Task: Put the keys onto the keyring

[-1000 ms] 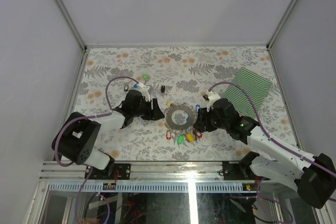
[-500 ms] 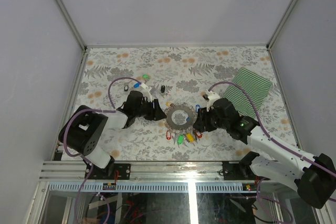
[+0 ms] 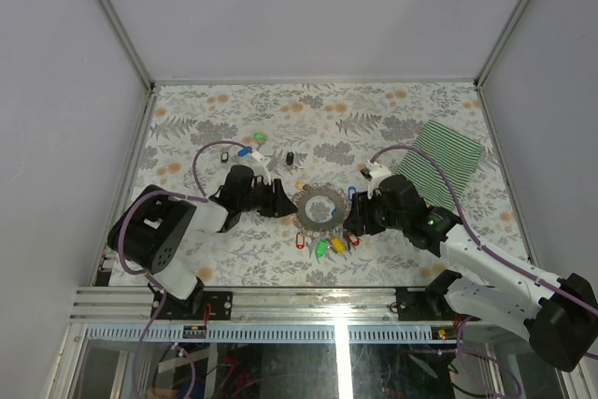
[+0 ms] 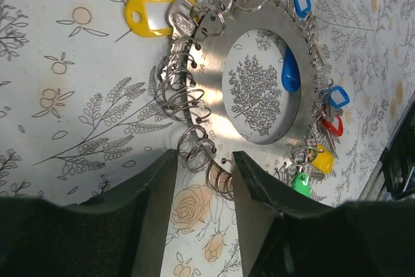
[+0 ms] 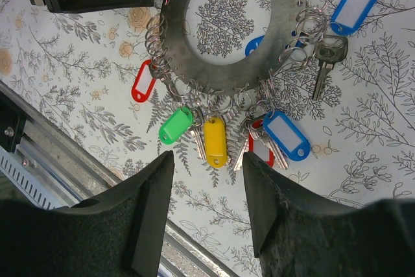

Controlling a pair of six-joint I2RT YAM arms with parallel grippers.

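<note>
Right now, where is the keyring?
Top view: the keyring lies flat near the front centre, between the left gripper and the right gripper.

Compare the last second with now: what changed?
The left end effector slid right, up to the left edge of the keyring, its arm folding in behind it. It took hold of nothing. The right end effector, keyring and keys stayed put.

The keyring (image 4: 213, 98) lies flat on the table (image 3: 187, 119), a broad grey metal disc with an open centre and small wire rings threaded round its rim. The keys (image 5: 215, 141) fan outward from it on green, yellow, red and blue tags. One blue tag seems to sit in the hole.
</note>
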